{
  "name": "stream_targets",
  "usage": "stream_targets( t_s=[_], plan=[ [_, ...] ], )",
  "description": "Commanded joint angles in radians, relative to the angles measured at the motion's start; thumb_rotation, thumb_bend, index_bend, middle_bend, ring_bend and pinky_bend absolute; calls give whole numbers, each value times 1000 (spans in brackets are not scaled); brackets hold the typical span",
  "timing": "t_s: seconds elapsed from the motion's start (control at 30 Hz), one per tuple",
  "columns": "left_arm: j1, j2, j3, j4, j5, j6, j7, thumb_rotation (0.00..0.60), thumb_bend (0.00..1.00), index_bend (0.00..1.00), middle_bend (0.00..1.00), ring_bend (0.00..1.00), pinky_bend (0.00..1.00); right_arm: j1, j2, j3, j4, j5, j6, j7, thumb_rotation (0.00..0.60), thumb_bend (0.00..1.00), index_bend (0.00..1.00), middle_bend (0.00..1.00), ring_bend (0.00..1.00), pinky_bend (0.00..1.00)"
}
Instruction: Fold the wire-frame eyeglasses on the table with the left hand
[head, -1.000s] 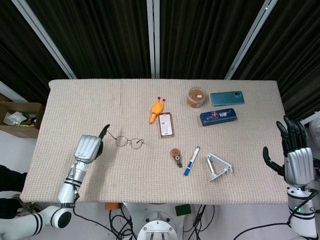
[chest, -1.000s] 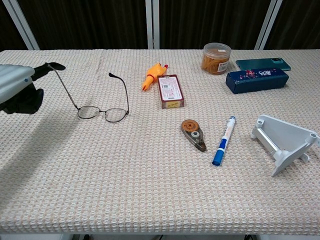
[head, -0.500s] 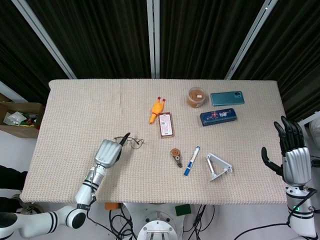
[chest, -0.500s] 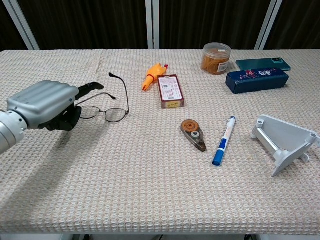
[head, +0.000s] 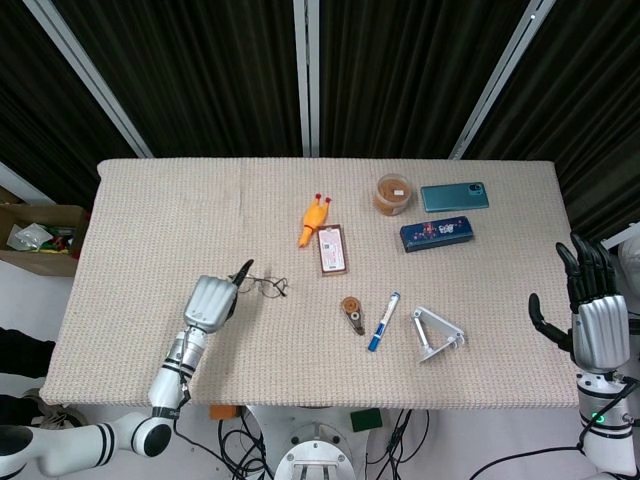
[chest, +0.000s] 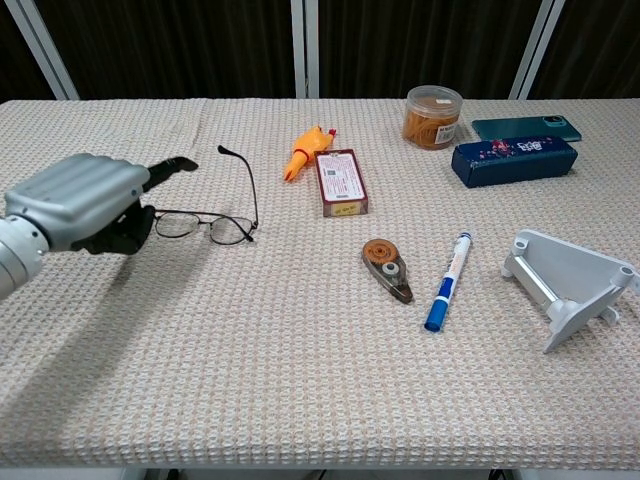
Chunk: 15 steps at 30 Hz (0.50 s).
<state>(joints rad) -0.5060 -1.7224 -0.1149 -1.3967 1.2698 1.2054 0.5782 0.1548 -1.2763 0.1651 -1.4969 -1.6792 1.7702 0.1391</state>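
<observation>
The wire-frame eyeglasses (chest: 215, 228) lie lenses-down on the woven table cover (chest: 300, 380), left of centre; the head view shows the eyeglasses (head: 264, 287) too. One temple lies flat along the lenses. The other temple (chest: 250, 185) still sticks up from the table. My left hand (chest: 80, 200) rests at the glasses' left end with its fingers curled in and one finger pointing out. It hides the frame's left tip, so contact is unclear. The same left hand (head: 212, 301) shows in the head view. My right hand (head: 597, 320) is spread, off the table's right edge.
Right of the glasses are a yellow rubber chicken (chest: 307, 150), a red card box (chest: 340, 182), a correction tape (chest: 388, 269), a blue marker (chest: 448, 281) and a white stand (chest: 565, 285). At the back right stand a jar (chest: 433, 116), a phone (chest: 525, 127) and a blue box (chest: 513, 158).
My left hand swept right from the table's left side, pushing the near temple flat against the lenses, then drew back slightly left. The right hand barely moved.
</observation>
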Motion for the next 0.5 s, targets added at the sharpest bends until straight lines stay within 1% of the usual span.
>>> stream_targets(
  t_s=[0.03,0.1,0.17,0.27,0.5],
  plan=[
    [24,59,-32,-57,-6,48,-5,600,727,63,976,839,900,0,1,1,-2,-3,4,2,600,477,0,0,0,0],
    [37,92,-53,-85,0,82,-43,600,727,63,975,838,900,-1,3,2,-2,-4,7,4,600,477,0,0,0,0],
    [44,114,-57,-116,33,105,-98,600,727,63,975,838,899,-2,3,2,0,0,6,8,600,477,0,0,0,0],
    [41,136,-40,-157,121,127,-185,600,727,63,974,838,898,1,-2,5,9,5,3,18,600,477,0,0,0,0],
    [-2,124,16,-201,293,124,-253,600,728,63,974,838,897,-4,1,5,11,2,14,25,600,477,0,0,0,0]
  ],
)
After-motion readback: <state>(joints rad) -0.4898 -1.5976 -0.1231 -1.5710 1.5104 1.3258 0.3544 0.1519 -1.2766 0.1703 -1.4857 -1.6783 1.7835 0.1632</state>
